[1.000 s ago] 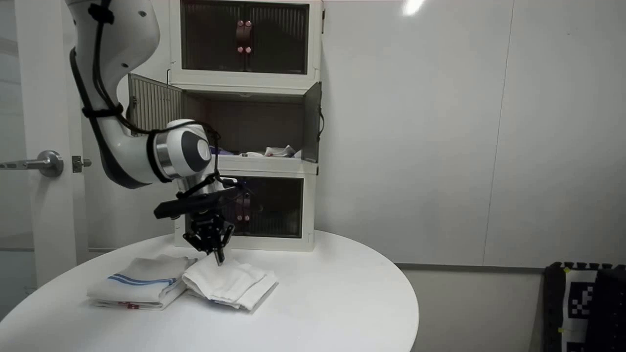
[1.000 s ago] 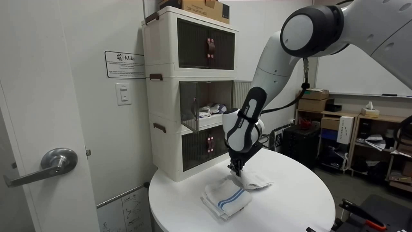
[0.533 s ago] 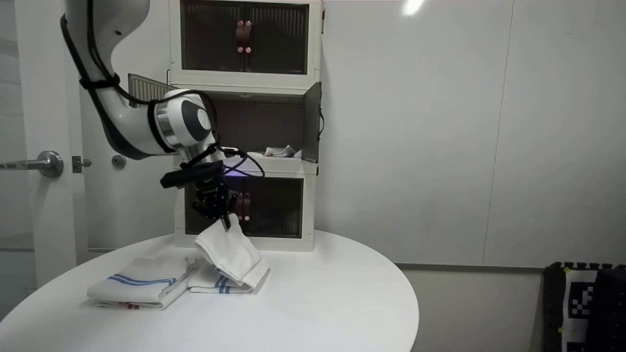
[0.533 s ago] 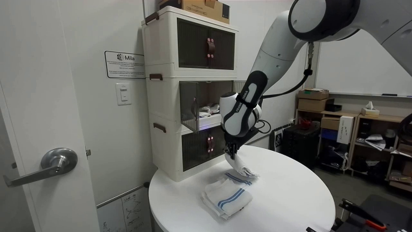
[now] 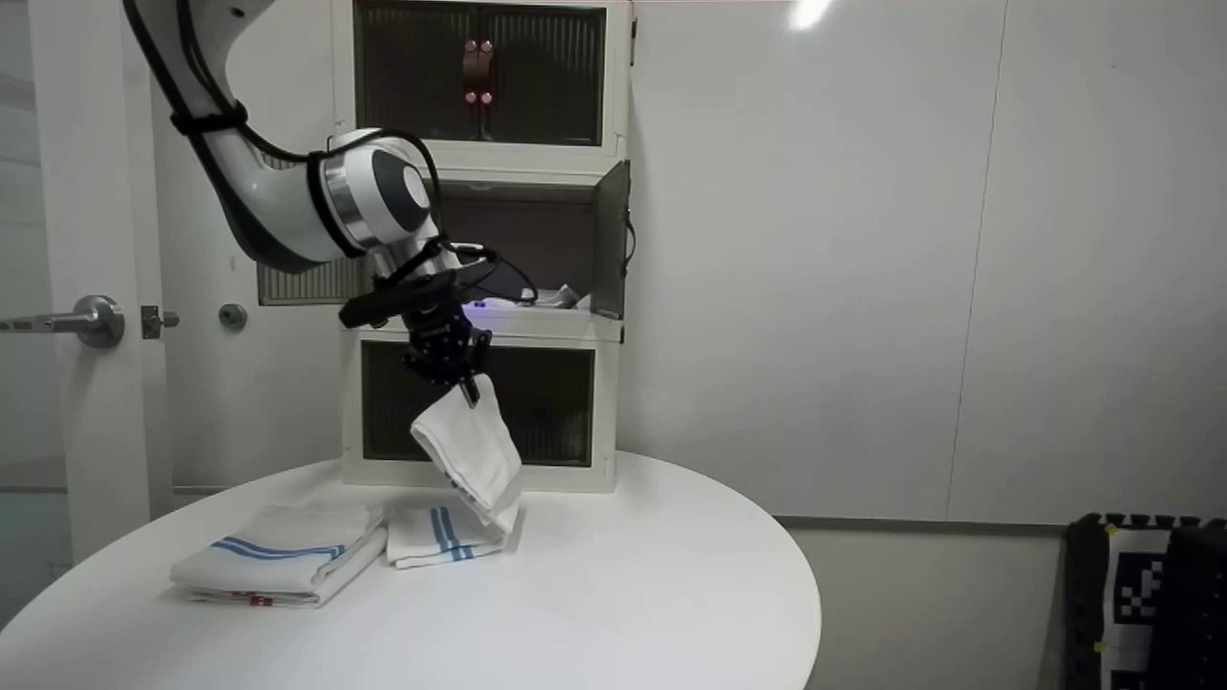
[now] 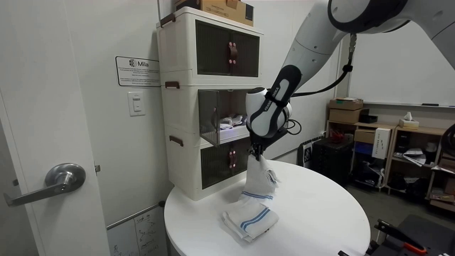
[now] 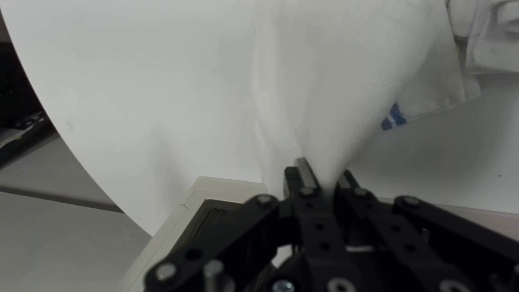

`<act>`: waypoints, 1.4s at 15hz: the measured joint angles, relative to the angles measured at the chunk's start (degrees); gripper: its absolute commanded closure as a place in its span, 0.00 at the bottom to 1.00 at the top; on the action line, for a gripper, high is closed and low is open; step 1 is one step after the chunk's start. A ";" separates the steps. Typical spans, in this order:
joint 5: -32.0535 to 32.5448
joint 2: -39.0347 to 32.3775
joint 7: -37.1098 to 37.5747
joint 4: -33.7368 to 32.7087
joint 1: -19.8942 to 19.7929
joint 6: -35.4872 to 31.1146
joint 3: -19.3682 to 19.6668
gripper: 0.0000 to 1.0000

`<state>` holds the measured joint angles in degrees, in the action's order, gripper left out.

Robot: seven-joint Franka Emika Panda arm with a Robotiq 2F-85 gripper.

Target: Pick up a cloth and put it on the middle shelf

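My gripper (image 5: pixel 470 391) is shut on a white cloth (image 5: pixel 472 446) with blue stripes, gripping its upper edge. In the wrist view the cloth (image 7: pixel 336 73) is pinched between the fingers (image 7: pixel 305 172). It hangs down, and its striped lower end still rests on the table by a folded cloth stack. That stack (image 5: pixel 278 546), white with blue stripes, lies beside it and shows in an exterior view (image 6: pixel 249 217). The middle shelf (image 5: pixel 551 324) is the open compartment of the white cabinet, above and behind my gripper. Some cloths (image 6: pixel 233 121) lie inside. The arm hides part of the opening.
The middle compartment's doors stand open: a dark door (image 5: pixel 613 240) at one side, shown also in an exterior view (image 6: pixel 209 115), and a ribbed door (image 5: pixel 312 285) behind the arm. The upper doors (image 6: pixel 227 48) and lower doors (image 6: pixel 225 161) are closed. The round white table (image 5: pixel 652 594) stands in front.
My gripper has risen from the table with the cloth's upper edge in it. The cloth has unfolded downward and its blue stripes now show. The folded stack has not moved.
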<state>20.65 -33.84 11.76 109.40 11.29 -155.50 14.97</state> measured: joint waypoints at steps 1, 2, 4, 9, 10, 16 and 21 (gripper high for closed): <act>0.73 0.47 0.74 0.02 0.19 -0.04 0.35 0.97; 1.56 0.97 1.44 0.04 0.40 -0.14 0.74 0.97; 3.46 2.00 2.92 0.11 0.92 -0.34 1.58 0.97; 5.87 4.53 3.71 0.81 1.24 -0.86 1.58 0.97; 6.08 5.17 3.67 1.18 1.24 -1.21 1.36 0.97; 9.40 7.09 -2.38 3.81 0.92 -1.68 -0.39 0.97; 19.67 4.04 -6.69 6.35 -0.47 -3.97 -0.07 0.97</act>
<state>40.33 -29.81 5.08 115.75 10.82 -159.47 14.90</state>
